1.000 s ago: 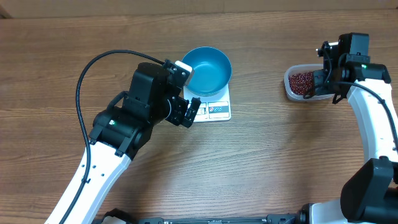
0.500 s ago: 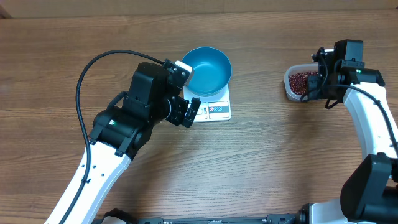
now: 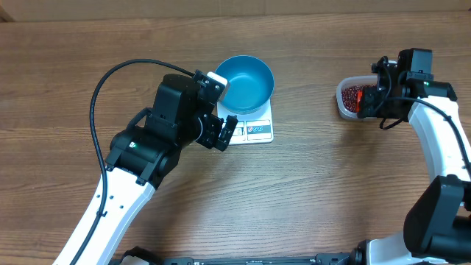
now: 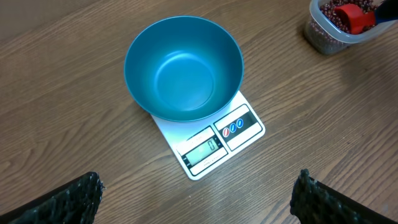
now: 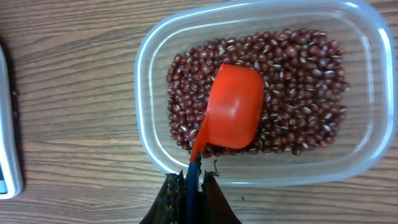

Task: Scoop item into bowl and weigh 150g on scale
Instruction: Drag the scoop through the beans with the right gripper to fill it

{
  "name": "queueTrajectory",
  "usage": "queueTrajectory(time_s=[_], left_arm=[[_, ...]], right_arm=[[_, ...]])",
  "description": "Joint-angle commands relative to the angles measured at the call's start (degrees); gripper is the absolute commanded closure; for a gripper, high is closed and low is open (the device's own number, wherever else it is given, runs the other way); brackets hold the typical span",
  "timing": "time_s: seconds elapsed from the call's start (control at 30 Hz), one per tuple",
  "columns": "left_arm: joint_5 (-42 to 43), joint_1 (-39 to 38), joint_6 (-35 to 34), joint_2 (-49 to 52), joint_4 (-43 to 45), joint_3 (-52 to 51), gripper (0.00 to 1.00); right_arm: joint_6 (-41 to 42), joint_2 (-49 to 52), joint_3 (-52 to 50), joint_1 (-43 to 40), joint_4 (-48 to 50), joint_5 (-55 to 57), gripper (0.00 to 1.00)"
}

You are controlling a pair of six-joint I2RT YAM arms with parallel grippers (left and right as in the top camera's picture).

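Note:
The blue bowl (image 3: pixel 246 81) (image 4: pixel 183 68) stands empty on the white scale (image 3: pixel 257 130) (image 4: pixel 214 146). Small dark red beans (image 5: pixel 298 93) (image 3: pixel 349 91) fill a clear plastic tub (image 5: pixel 149 124) (image 3: pixel 341 105) at the right. A red-orange scoop (image 5: pixel 235 106) (image 3: pixel 359 96) lies on the beans, and no beans show on its smooth upper face. My right gripper (image 5: pixel 194 180) (image 3: pixel 374 103) is shut on the scoop's blue handle at the tub's near rim. My left gripper (image 4: pixel 199 177) (image 3: pixel 218 132) stands open over the table just in front of the scale, nothing between its fingers.
The tub of beans (image 4: pixel 333 15) shows at the far right corner of the left wrist view. The scale's edge (image 5: pixel 6 124) lies to the left of the tub, with bare wooden table (image 3: pixel 316 169) between them.
My right gripper has moved left and down over the tub, and the red scoop now lies on the beans. The left arm, bowl and scale have not moved.

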Motion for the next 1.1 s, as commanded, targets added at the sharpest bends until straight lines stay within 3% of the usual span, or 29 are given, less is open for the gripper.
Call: queueTrajectory(time_s=[0.0,0.27,0.63,1.07], left_arm=[[0.5,0.2,1.0,0.3,0.0,-0.6,0.00],[0.5,0.2,1.0,0.3,0.0,-0.6,0.00],[0.5,0.2,1.0,0.3,0.0,-0.6,0.00],[0.6,0.2,1.0,0.3,0.0,-0.6,0.00]], right_arm=[[1.9,1.8,-1.1,0.0,-0.2,-4.2,0.96],[4.6,1.8,-1.1,-3.0,0.0,-5.0,0.96],[4.6,4.8,-1.4,-10.2,-1.3,-17.6,0.96],[5.0,5.6,-1.4,-13.8,-2.6,-20.1,0.96]])
